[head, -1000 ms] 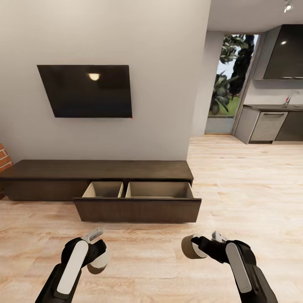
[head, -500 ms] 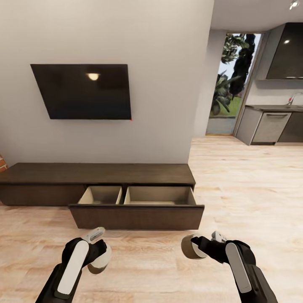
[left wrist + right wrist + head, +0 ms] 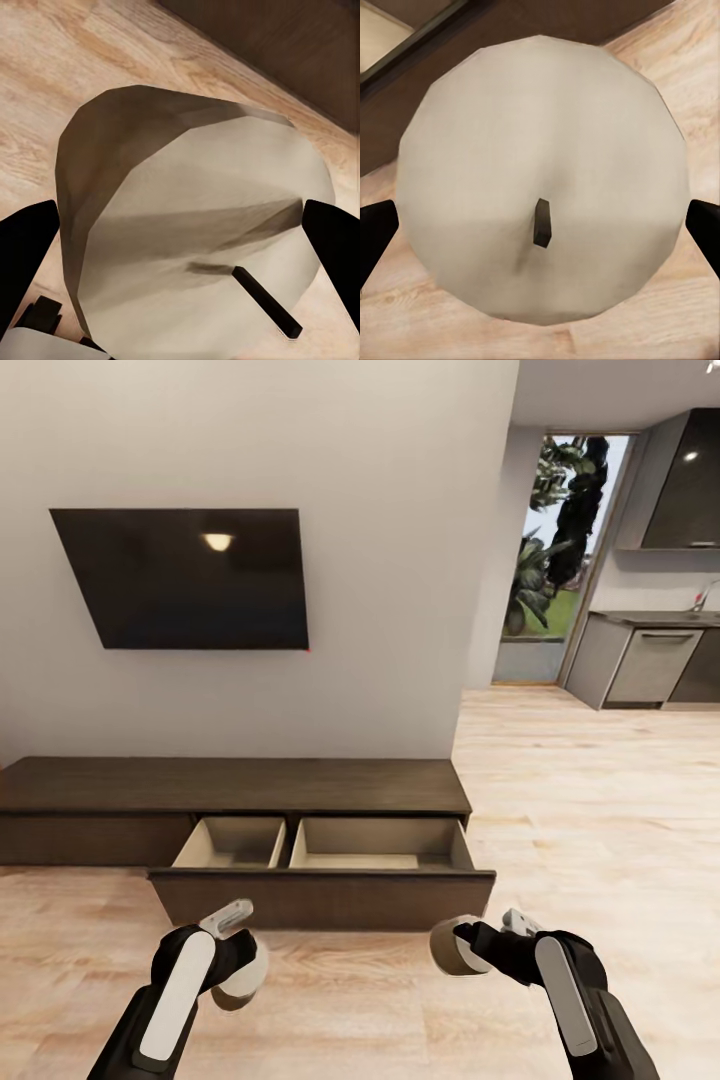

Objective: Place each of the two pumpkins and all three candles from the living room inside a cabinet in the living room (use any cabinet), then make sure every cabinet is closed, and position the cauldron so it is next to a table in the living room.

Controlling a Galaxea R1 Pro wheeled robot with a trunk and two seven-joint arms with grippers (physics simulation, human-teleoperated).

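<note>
The left arm is reaching forward and low over the wooden floor [image 3: 600, 810], its forearm angled up toward the cabinet [image 3: 230, 785], and the left tool [image 3: 236, 960] is clamping one candle [image 3: 240, 978], a stubby grey-beige cylinder; in the left wrist view this candle [image 3: 195, 232] is sitting between the two black fingers [image 3: 26, 255], its dark wick pointing toward the camera. Just ahead of both tools, the cabinet's long drawer [image 3: 322, 880] is standing pulled out, showing two pale wood compartments side by side, both bare as far as can be seen. Above the cabinet, one dark television [image 3: 185, 578] is hanging on the wall. The right arm is mirroring the left, bent inward, and the right tool [image 3: 478, 943] is gripping a second candle [image 3: 452, 946]; in the right wrist view that candle [image 3: 544, 180] is facing the camera end-on, wick at its middle, with the drawer's dark front just beyond it. Two candles are showing in all, one per tool. Far off to the right, grey kitchen units [image 3: 650, 665] are standing beside a tall window [image 3: 555, 550].
</note>
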